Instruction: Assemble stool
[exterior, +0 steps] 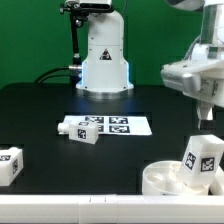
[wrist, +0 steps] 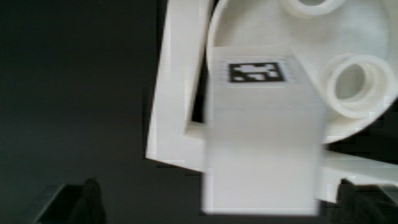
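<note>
One leg [exterior: 203, 160] upright on round seat [exterior: 158, 181] at table's [exterior: 40, 110] 4 o'clock, jaws spread open above it, another leg [exterior: 8, 165] at 8 o'clock

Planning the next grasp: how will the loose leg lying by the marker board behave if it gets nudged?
The leg looks blocky with flat faces, so it would probably slide rather than roll. Its smooth white plastic may be slippery to grip. It seems rigid, not floppy.

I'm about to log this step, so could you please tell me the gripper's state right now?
Gripper: open, holding nothing; it hangs above the leg standing on the seat.
</note>
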Robot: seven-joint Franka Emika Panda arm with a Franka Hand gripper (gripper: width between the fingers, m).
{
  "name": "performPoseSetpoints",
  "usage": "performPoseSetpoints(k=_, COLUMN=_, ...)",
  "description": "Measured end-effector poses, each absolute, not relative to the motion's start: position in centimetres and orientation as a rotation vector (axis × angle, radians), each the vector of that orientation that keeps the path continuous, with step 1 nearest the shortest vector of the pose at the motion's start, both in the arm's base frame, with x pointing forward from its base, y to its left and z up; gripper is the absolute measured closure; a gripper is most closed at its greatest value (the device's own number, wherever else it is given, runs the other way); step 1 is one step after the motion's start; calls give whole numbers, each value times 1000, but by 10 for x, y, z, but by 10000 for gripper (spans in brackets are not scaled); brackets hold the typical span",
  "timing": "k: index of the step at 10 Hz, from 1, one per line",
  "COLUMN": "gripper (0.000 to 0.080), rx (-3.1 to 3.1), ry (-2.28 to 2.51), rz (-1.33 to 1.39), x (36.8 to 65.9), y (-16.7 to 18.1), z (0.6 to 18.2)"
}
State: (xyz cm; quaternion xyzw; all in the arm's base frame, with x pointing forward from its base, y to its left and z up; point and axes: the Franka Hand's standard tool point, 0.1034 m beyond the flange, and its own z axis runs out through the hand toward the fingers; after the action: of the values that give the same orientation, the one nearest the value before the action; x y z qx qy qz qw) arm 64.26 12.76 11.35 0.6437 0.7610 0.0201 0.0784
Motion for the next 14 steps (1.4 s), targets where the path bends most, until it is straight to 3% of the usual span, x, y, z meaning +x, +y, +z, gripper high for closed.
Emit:
performPoseSetpoints(k=4, gripper=151, rx=1955, ry=2278, rz=30, x=630, y=117, z=100)
performPoseSetpoints(k=7, gripper=151, rx=2000, ry=2254, rz=15, x=638, y=110, z=83)
performPoseSetpoints(k=9, gripper=151, rx=2032, ry=2224, rz=16, x=643, y=107, z=82)
performPoseSetpoints(k=10, gripper=284, rx=2047, ry=2211, rz=17, x=643, y=107, z=81)
performPoseSetpoints(k=11, gripper=284, rx=2051, ry=2208, rz=17, x=643, y=106, z=81)
performPoseSetpoints(k=12, gripper=423, rx=2101, ry=2161, rz=22, x=643, y=106, z=81)
performPoseSetpoints(k=14, gripper=458, rx=2276, ry=1980, rz=38, x=643, y=107, z=81)
